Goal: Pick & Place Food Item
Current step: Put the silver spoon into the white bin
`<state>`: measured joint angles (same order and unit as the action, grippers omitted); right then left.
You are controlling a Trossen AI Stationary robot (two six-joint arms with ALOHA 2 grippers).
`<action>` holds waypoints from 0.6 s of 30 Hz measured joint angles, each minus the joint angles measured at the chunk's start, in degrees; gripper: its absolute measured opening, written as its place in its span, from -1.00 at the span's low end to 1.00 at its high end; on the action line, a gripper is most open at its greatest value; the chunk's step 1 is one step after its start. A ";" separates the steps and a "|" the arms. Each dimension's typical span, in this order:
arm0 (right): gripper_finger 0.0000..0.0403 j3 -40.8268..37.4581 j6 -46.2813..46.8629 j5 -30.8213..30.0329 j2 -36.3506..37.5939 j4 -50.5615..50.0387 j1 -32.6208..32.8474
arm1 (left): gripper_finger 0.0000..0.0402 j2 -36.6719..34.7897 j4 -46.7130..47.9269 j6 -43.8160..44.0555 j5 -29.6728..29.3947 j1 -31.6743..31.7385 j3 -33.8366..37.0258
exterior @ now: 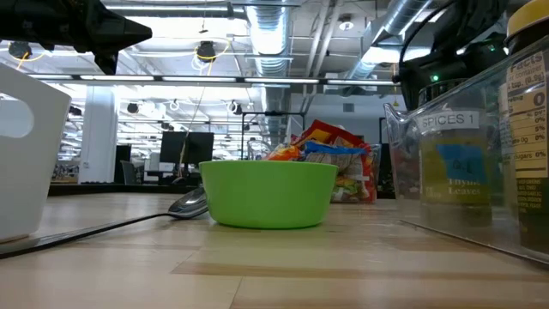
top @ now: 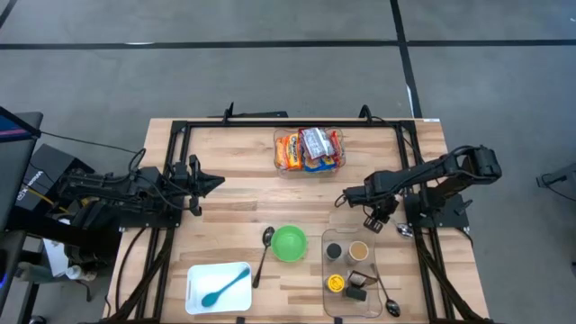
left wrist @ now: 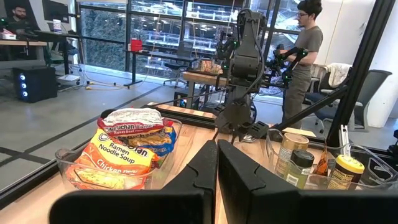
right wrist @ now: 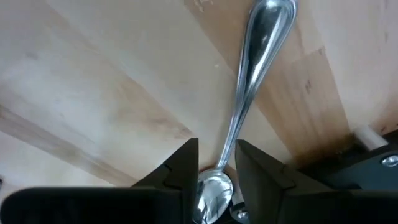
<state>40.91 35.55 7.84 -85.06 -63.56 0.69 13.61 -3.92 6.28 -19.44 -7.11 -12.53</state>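
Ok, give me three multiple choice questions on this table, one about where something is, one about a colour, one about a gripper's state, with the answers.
1. Seen from above, the metal spoon nearest the green bowl lies:
A) inside the bowl
B) on the wood at the bowl's left in the picture
C) in the ramen bin

2. The spoon in the white tray is:
A) red
B) teal
C) yellow

3. The left gripper is:
A) shut and empty
B) shut on a ramen packet
C) wide open

Answers:
1. B, the high view shows the spoon flat on the table beside the bowl.
2. B, its teal stands out against the white tray.
3. A, the left wrist view shows the fingers pressed together with nothing between them.
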 joint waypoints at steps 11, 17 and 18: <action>-0.50 -4.51 -0.84 3.27 0.00 3.27 -0.81 | -0.96 0.01 0.00 0.00 0.02 0.00 0.00; -0.50 -6.13 -1.55 4.31 0.00 5.58 -0.81 | -0.96 0.02 0.00 0.00 0.02 0.01 0.00; -0.50 -6.13 -1.55 4.27 0.00 5.59 -0.81 | -0.96 0.01 0.00 0.00 0.00 0.00 0.00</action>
<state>34.79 34.00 12.11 -85.06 -57.96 -0.12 13.62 -3.93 6.28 -19.44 -7.11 -12.53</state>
